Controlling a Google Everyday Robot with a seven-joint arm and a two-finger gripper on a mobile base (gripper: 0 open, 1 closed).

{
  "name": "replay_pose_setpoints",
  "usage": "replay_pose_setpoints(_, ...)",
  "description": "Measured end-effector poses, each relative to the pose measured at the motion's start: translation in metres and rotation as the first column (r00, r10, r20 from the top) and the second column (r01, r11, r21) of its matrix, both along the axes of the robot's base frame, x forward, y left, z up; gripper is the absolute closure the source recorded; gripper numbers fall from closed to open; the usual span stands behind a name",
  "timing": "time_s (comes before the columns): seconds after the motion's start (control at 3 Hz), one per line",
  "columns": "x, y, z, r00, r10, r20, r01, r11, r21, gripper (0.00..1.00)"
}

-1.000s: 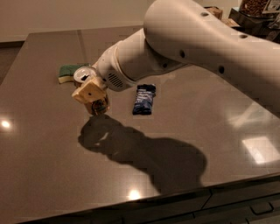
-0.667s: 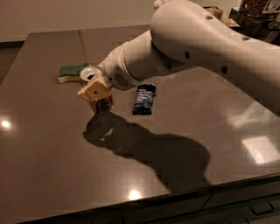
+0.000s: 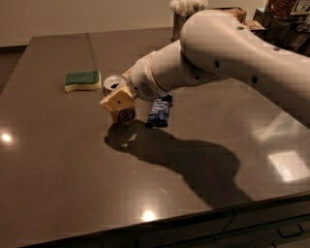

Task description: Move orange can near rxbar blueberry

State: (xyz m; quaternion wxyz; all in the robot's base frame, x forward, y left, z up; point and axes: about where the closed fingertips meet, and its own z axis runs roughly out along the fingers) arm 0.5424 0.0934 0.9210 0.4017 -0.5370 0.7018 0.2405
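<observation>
The orange can (image 3: pixel 125 115) is tilted, its silver top (image 3: pixel 114 83) facing up and left, its lower end at or just above the dark table (image 3: pixel 72 160). My gripper (image 3: pixel 118 102) is opening around the can's middle, with a tan finger pad across its front. The rxbar blueberry (image 3: pixel 158 112), a flat dark blue wrapper, lies just right of the can with a narrow gap between them. My white arm reaches in from the upper right and hides the bar's far end.
A green-and-yellow sponge (image 3: pixel 83 80) lies left of the can towards the back. A metal cup (image 3: pixel 180 22) and several containers (image 3: pixel 283 14) stand at the back right. The table's front edge (image 3: pixel 193 218) runs along the bottom, with drawers below.
My gripper has carried the can to the right, closer to the blue bar. The bar and the sponge have not moved.
</observation>
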Motion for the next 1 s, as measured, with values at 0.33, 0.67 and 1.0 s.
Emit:
replay_pose_setpoints(0.33, 0.0066, -0.0086, -0.0054, 0.9998, -0.014, -0.011, 0.014, 1.0, 0.003, 0.13)
replay_pose_setpoints(0.67, 0.0112, -0.0169, -0.0109, 0.9994, -0.027, -0.019, 0.027, 1.0, 0.003, 0.0)
replay_pose_setpoints(1.0, 0.0111, -0.0169, -0.0109, 0.9994, -0.027, -0.019, 0.027, 1.0, 0.003, 0.0)
